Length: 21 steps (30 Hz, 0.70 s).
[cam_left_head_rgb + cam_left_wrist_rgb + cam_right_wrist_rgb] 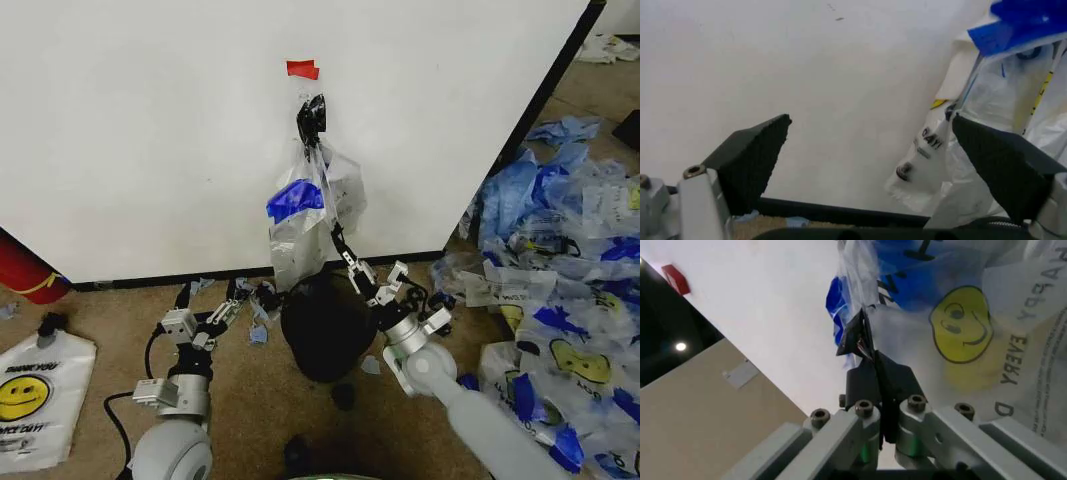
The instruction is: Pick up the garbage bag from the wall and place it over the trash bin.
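Thin plastic, the garbage bag (305, 215) hangs on the wall (150, 130) directly above the trash bin (325, 325). My right gripper (345, 258) is clamped on it; my left gripper (873, 165) is spread beside it. Unhooking and covering the bin remain.

Even bright light, soft shadows, wrist views blurred

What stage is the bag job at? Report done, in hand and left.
Done: nothing is on the trash bin yet; its rim is bare. In hand: the garbage bag hangs on the wall under the red tape, and the right gripper is pinched shut on its lower edge. The left gripper is open beside the bag. Left: unhooking the bag and fitting it over the bin.
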Tool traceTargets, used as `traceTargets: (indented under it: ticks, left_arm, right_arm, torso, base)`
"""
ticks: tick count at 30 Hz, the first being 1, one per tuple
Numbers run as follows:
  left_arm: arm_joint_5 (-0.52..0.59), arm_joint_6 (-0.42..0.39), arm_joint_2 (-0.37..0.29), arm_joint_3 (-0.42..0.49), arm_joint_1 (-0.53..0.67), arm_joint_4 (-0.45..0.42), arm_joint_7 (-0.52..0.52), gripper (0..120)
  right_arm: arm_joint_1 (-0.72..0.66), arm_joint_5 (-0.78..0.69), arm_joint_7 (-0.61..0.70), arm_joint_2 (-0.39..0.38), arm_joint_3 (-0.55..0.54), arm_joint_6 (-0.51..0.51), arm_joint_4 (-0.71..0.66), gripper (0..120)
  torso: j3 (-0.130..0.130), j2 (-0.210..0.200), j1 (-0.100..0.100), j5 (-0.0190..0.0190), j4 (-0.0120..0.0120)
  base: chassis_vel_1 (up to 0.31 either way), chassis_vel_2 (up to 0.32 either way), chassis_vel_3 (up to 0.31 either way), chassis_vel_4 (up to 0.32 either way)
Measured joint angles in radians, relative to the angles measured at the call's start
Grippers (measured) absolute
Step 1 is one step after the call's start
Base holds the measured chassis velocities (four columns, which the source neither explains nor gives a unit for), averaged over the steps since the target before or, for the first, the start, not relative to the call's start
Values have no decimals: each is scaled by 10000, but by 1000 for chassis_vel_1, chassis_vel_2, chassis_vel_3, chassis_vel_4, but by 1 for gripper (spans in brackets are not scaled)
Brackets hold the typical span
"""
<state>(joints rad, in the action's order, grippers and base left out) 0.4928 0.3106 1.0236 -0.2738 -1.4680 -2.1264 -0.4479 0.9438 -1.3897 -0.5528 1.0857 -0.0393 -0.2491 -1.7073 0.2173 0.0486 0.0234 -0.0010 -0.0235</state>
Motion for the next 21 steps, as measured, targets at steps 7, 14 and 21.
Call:
traceTargets:
  ticks: [7, 14, 21]
  left_arm:
    - [-2, 24, -40, 9, 41, 38, 0, 97]
    - [60, 18, -118, 41, 184, 81, -6, 97]
    - [63, -2, -100, 111, 238, 152, -10, 97]
  right_arm:
    - [128, 159, 66, -101, -23, -112, -145, 0]
    - [307, 179, 48, -434, -76, -163, -228, 0]
    - [590, 358, -62, -626, -98, -263, -223, 0]
  torso:
    - [0, 0, 0, -1, 0]
    - [0, 0, 0, 0, -1]
    - [0, 0, 0, 0, -1]
  base:
    - [0, 0, 0, 0]
    - [0, 0, 0, 0]
    - [0, 0, 0, 0]
